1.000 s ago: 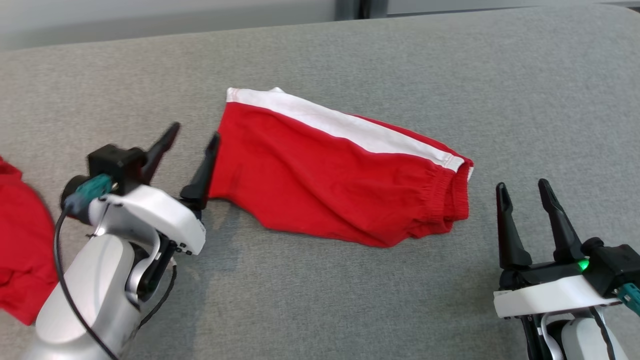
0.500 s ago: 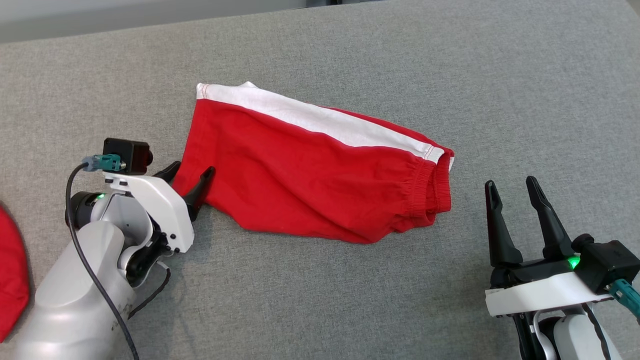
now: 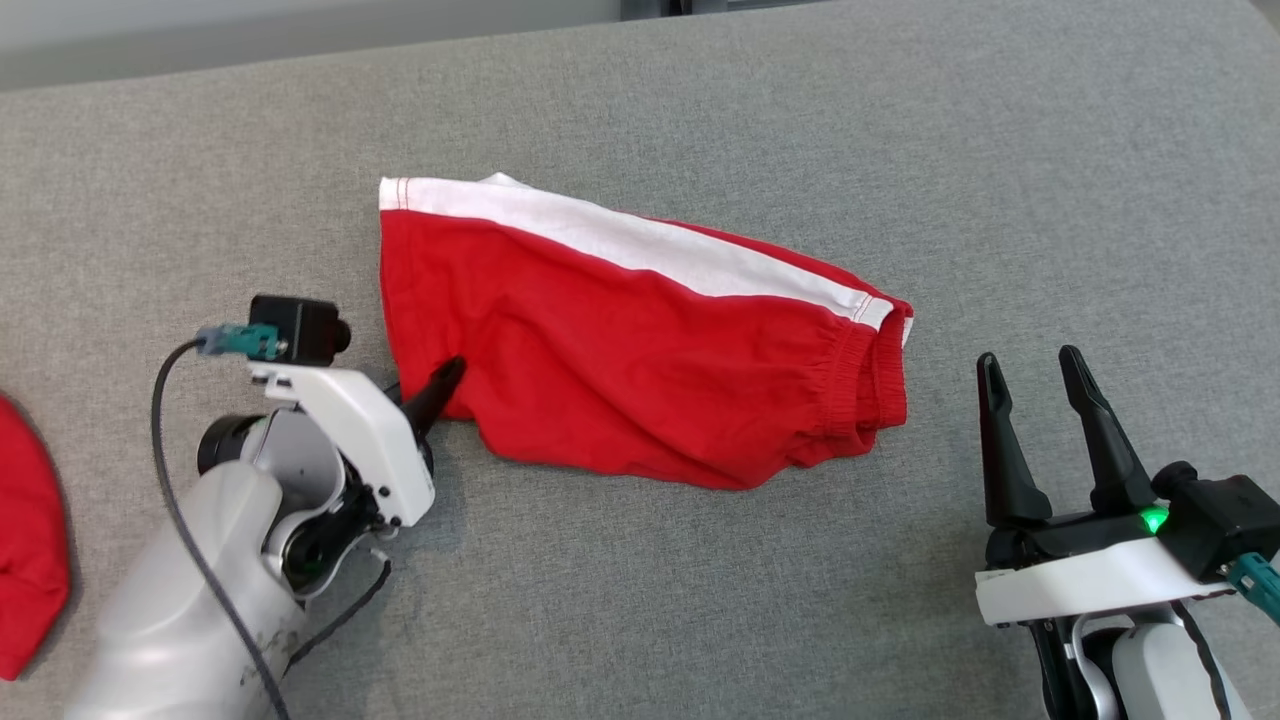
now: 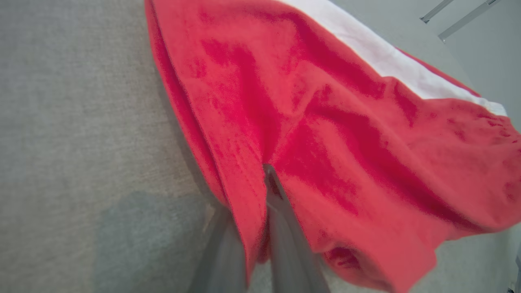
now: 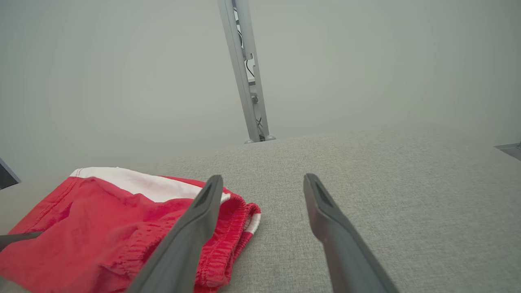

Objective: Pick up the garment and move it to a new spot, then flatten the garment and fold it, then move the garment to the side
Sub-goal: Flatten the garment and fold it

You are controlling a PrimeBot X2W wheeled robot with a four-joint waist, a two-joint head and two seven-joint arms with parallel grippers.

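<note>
Garment (image 3: 640,340), red shorts with a white side stripe, lies across the middle of the grey bench (image 3: 700,600) in the head view, waistband to the right. The left hand (image 3: 445,385) sits at its near-left corner, clenched on the leg hem, with one dark finger lying on top of the cloth. The right hand (image 3: 1030,362) stands right of the waistband and apart from it, fingers spread, gripping nothing. Another red cloth (image 3: 30,540) shows at the left edge.

Left wrist view: the left hand (image 4: 256,203) pinches a fold of the garment (image 4: 346,154) between its fingers.

Right wrist view: the right hand (image 5: 262,179) is released over bare bench, with the garment (image 5: 101,219) to its left.
</note>
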